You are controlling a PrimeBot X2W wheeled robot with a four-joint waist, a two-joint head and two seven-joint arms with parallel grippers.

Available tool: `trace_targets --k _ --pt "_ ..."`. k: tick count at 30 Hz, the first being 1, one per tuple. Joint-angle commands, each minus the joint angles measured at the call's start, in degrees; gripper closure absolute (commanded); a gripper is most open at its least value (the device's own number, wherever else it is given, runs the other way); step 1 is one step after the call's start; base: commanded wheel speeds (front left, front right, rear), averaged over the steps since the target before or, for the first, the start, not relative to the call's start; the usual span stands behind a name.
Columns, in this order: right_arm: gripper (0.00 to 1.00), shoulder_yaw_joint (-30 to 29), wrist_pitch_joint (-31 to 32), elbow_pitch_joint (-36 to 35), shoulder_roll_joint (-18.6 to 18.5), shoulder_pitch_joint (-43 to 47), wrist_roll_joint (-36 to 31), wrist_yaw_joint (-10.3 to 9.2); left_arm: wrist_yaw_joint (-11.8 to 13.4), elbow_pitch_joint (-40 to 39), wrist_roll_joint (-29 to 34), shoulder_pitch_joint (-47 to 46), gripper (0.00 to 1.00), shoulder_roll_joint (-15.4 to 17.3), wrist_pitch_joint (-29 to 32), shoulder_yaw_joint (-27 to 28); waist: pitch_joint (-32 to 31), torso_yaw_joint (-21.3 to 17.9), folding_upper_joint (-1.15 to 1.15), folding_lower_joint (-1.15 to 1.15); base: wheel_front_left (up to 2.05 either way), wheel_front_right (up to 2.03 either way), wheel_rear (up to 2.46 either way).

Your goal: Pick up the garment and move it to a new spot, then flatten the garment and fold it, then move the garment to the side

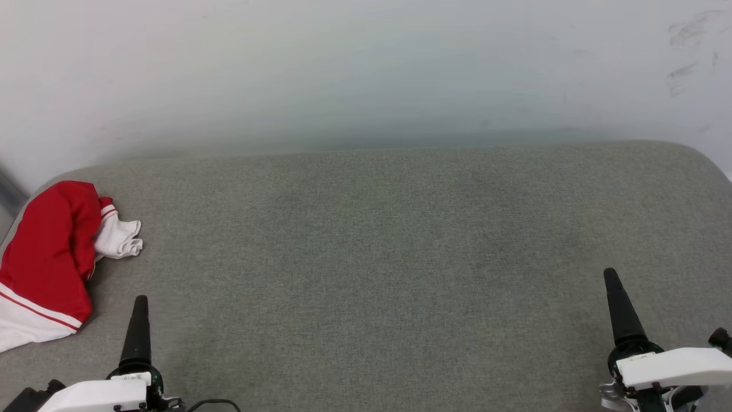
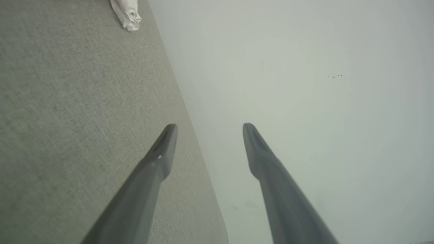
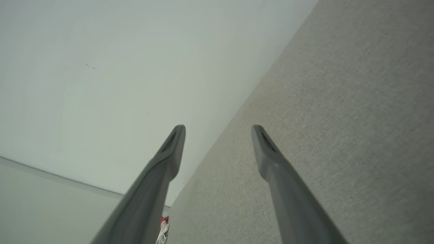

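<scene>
The garment, a bright red shirt with white sleeves and striped trim, lies bunched at the far left edge of the grey cushioned surface. A white sleeve end of it pokes into the top of the left wrist view, and a sliver of the garment peeks out beside a finger in the right wrist view. My left gripper hovers at the lower left, just right of the garment and apart from it, open and empty. My right gripper hangs open at the lower right, far from the garment, nothing between its fingers.
A pale wall rises right behind the surface's far edge, with dark scuff marks at the upper right. The surface rounds off at its back corners. A dark strip shows beyond the left corner.
</scene>
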Motion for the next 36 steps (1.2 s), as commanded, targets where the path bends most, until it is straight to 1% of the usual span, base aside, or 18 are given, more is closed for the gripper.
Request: trace_targets --k 1,6,10,15,19,21,27,33,36 --pt "0.0 0.7 -0.6 -2.1 0.0 -0.2 -4.0 0.01 -0.1 -1.7 2.3 -0.8 0.0 0.2 -0.8 1.3 -0.1 0.0 0.0 0.0 0.0 0.0 0.0" --pt "0.0 2.1 -1.7 -5.1 0.0 0.0 -12.4 0.01 0.1 -3.7 7.5 -0.4 0.0 0.2 -1.8 2.4 -0.2 0.0 0.0 0.0 0.0 0.0 0.0" --pt "0.0 3.0 -2.5 -7.4 0.0 0.1 -18.1 0.01 1.5 -6.1 11.4 0.0 0.0 0.2 -2.6 2.8 -0.3 0.0 0.0 0.0 0.0 0.0 0.0" --pt "0.0 3.8 -3.5 -10.0 0.0 0.2 -24.7 0.01 3.2 -10.0 17.4 0.8 0.0 0.2 -3.6 1.8 -0.4 0.1 0.0 0.0 0.0 0.0 0.0" --pt "0.0 4.2 -4.3 -11.7 0.0 0.3 -29.8 0.02 5.5 -13.6 24.3 1.6 0.0 0.3 -4.4 -0.1 -0.3 0.1 0.0 0.0 0.0 0.0 0.0" --pt "0.0 4.5 -4.6 -12.3 0.0 0.4 -32.4 0.02 6.2 -15.5 27.6 1.9 0.0 0.2 -4.7 -1.4 -0.3 0.0 0.0 0.0 0.0 0.0 0.0" --pt "0.0 5.8 -5.7 -13.7 0.1 0.7 -39.0 0.02 9.5 -19.1 37.4 3.2 0.0 0.3 -5.8 -5.5 -0.3 -0.1 0.0 0.0 0.0 0.0 0.0" --pt "0.0 5.9 -6.7 -14.5 0.1 1.3 -44.5 0.02 10.3 -20.4 45.8 4.5 0.0 0.3 -6.8 -9.5 -0.5 -0.3 0.0 0.0 0.0 0.0 0.0" --pt "0.0 5.9 -7.1 -14.5 0.1 1.5 -47.1 0.02 10.9 -20.5 49.0 5.0 0.0 0.8 -7.2 -11.1 -0.5 -0.4 0.0 0.0 0.0 0.0 0.0"
